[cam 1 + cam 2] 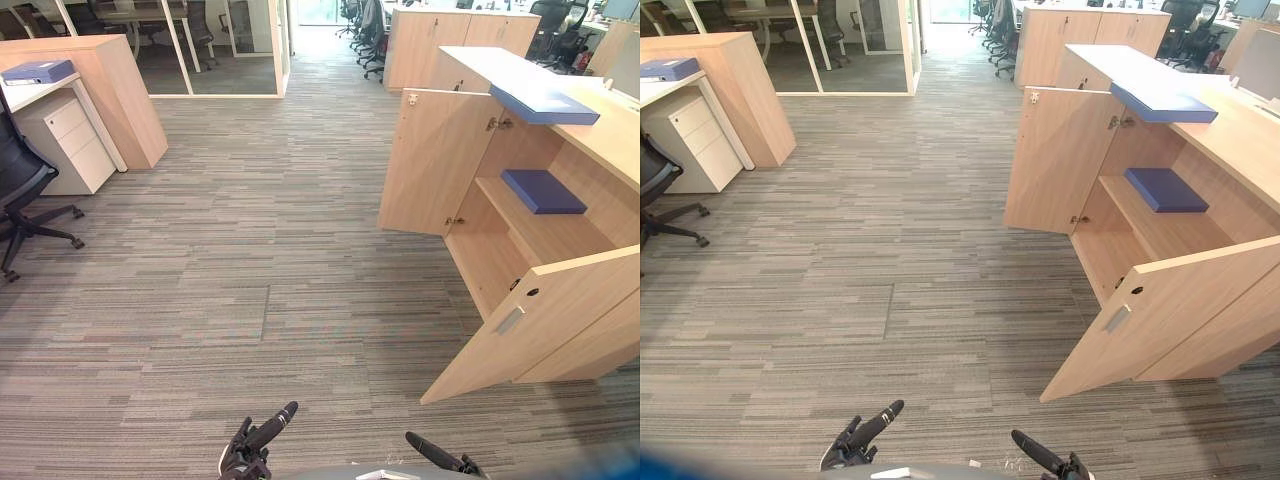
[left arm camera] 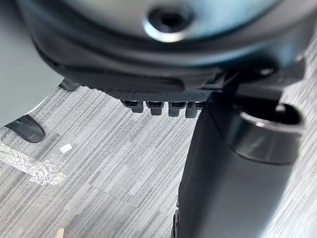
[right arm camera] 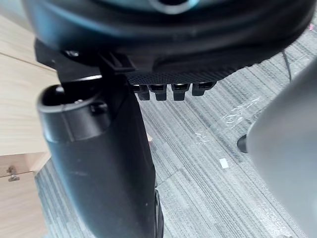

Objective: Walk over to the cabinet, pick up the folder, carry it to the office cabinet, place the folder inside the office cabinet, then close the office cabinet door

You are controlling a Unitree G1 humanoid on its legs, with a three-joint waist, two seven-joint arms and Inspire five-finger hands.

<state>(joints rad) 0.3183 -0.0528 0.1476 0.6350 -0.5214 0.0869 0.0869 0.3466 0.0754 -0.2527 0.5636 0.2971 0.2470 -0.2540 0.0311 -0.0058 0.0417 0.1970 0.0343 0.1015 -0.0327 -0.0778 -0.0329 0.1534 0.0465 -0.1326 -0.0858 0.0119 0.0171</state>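
The robot's dark left hand (image 1: pixel 250 452) hangs low at the near edge of the scene, fingers (image 2: pixel 158 106) loosely extended and holding nothing. The dark right hand (image 1: pixel 438 457) shows just beside it to the right, its fingers (image 3: pixel 171 90) likewise relaxed and empty. Both hover over grey striped carpet (image 1: pixel 260 250), which runs from the near edge to the far glass partition (image 1: pixel 215 50).

To the right stands the light wooden office cabinet (image 1: pixel 610 135) with both doors swung wide: the near door (image 1: pixel 545 320) angles out over the carpet, and the far door (image 1: pixel 435 160) is turned out toward the left. On the wooden shelf (image 1: pixel 530 230) inside lies a flat dark blue folder (image 1: pixel 543 190), well apart from both hands. A second, paler blue folder (image 1: pixel 545 103) rests on the cabinet's top, its edge jutting over the open front.

Far left, a third blue folder (image 1: pixel 38 71) sits on a white desktop (image 1: pixel 30 95), above a white drawer pedestal (image 1: pixel 70 140). A black office chair (image 1: pixel 20 180) stands at the left edge, nearer than the pedestal.
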